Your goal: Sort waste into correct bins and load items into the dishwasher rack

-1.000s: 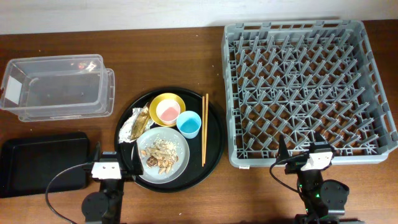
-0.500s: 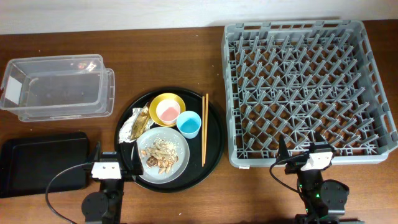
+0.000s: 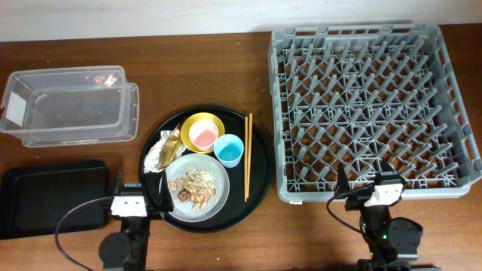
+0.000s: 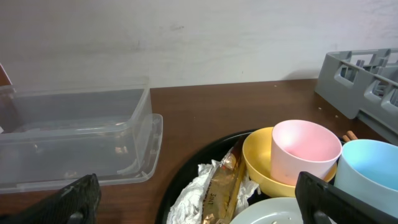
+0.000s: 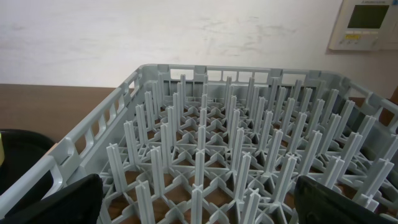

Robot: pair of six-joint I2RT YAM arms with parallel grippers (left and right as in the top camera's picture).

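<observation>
A round black tray (image 3: pixel 260 162) holds a yellow bowl (image 3: pixel 208 120) with a pink cup (image 3: pixel 202 135) in it, a light blue cup (image 3: pixel 229 150), chopsticks (image 3: pixel 247 156), a crumpled foil wrapper (image 3: pixel 165 149) and a grey plate (image 3: pixel 215 202) bearing food scraps (image 3: pixel 194 188). The clear box (image 3: pixel 71 105) stands at the left, the black bin tray (image 3: pixel 45 197) below it. The grey rack (image 3: pixel 373 105) fills the right. My left gripper (image 3: pixel 139 197) is open and empty at the round tray's front-left edge. My right gripper (image 3: pixel 367 187) is open and empty at the rack's front edge. The left wrist view shows the wrapper (image 4: pixel 217 186), bowl (image 4: pixel 258 163), pink cup (image 4: pixel 305 149), blue cup (image 4: pixel 367 171).
Brown wooden table (image 3: pixel 226 75) under everything. A pale wall (image 4: pixel 186 37) rises behind the table. The rack's upright pegs (image 5: pixel 230 155) fill the right wrist view. Bare wood lies between the clear box and the rack.
</observation>
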